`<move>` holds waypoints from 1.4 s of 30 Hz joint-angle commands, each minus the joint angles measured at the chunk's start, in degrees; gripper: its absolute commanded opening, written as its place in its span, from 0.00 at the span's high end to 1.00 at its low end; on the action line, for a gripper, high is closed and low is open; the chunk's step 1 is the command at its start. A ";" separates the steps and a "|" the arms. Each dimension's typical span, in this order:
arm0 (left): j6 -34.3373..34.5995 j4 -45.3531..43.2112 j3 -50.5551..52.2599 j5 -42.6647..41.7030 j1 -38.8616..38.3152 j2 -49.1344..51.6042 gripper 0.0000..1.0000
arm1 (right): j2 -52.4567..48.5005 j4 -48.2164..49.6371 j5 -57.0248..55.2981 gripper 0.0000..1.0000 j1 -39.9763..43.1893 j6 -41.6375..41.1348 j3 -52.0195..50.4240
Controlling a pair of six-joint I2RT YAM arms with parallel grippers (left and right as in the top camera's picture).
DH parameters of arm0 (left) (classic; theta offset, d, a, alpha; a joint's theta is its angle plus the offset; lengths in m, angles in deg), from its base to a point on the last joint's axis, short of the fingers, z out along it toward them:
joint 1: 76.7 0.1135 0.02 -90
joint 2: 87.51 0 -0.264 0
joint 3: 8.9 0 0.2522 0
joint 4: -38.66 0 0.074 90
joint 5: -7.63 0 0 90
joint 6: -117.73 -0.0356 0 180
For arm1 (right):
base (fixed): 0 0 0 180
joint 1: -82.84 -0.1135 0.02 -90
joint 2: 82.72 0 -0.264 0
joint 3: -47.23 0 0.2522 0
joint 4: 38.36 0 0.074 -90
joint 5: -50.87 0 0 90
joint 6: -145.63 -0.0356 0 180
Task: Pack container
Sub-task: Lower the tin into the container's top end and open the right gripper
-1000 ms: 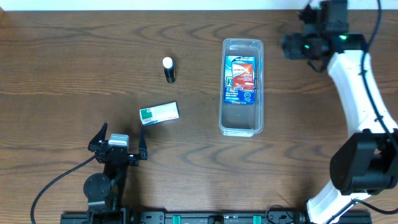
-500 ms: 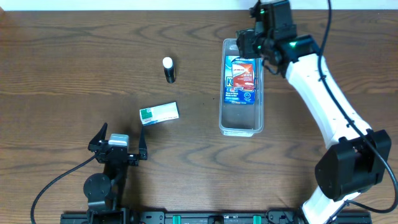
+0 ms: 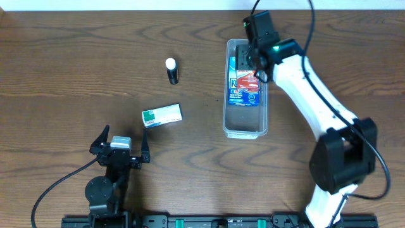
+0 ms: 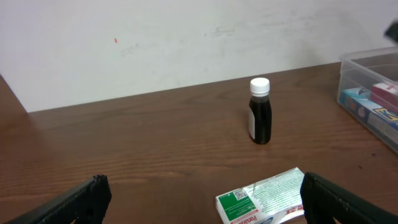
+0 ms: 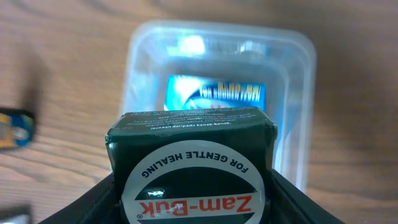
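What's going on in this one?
The right gripper holds a dark green Zam-Buk box above the far end of the clear container, where a blue box already lies. The left gripper sits open and empty near the front edge. A white and green box and a small dark bottle are not yet packed.
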State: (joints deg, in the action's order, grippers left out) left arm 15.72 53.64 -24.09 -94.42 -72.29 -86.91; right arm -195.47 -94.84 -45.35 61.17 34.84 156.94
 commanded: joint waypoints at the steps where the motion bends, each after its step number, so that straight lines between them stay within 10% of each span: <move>1: 0.26 1.51 1.20 -1.01 0.20 0.13 0.02 | -2.97 -1.22 -1.31 0.43 -0.57 -1.46 0.66; 28: 0.26 1.51 1.20 -1.01 0.20 0.13 0.02 | -4.37 -1.51 -3.43 0.14 -0.50 -1.44 1.40; 42: 0.26 1.51 1.20 -1.01 0.20 0.13 0.02 | 12.09 -1.68 -4.83 0.01 5.33 1.57 8.68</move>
State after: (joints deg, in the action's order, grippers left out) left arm 15.72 53.64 -24.09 -94.42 -72.29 -86.86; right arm -189.02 -95.54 -48.08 63.77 35.25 163.67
